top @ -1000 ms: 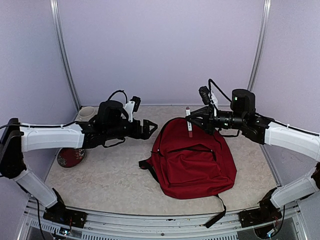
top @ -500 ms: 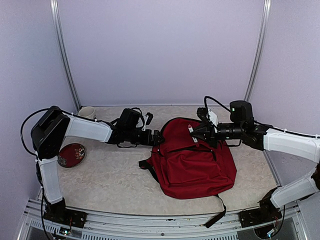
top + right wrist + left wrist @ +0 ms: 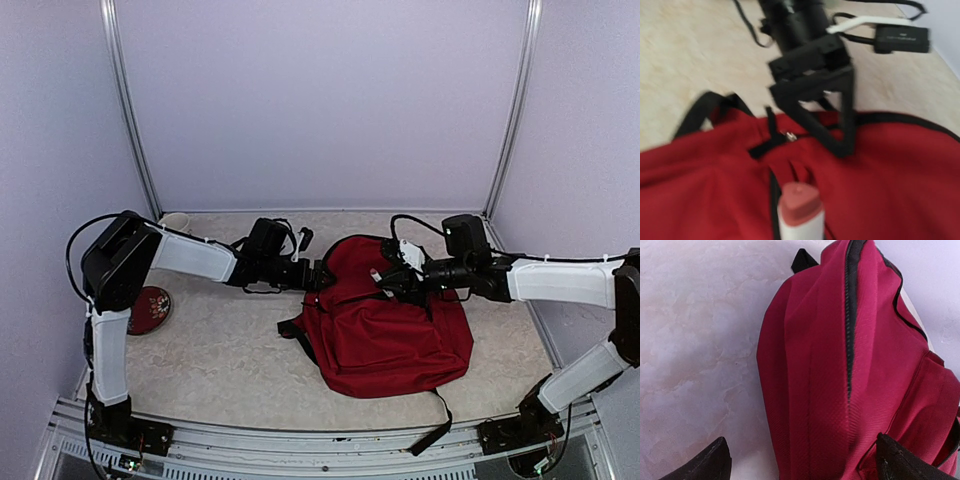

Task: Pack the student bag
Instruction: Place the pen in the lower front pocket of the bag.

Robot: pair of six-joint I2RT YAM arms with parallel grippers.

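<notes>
Right of the middle of the beige marbled surface: a large dark-red fabric student bag, backpack-shaped, lying flat with its top end toward the back wall. Edged in black along the seams, with a black zipper line across the front pocket. Black strap loop poking out at its left side; another long black strap trailing over the near edge of the surface. From the left wrist, a ridge of woven red cloth with a black zipper track running down its crest. From the right wrist, blurred red fabric and a small metal zipper pull on a black tab near the top.

Left tool at the bag's upper left edge, spread wide, black fingertips on either side of the fabric ridge; contact with the cloth unclear. Right tool low over the top of the bag, clamped on a small white cylinder with a red cap, cap aimed toward the left tool.

Off to the left, well apart from the bag: a round dark-red plate partly behind the left arm, and a pale cup by the back wall.
</notes>
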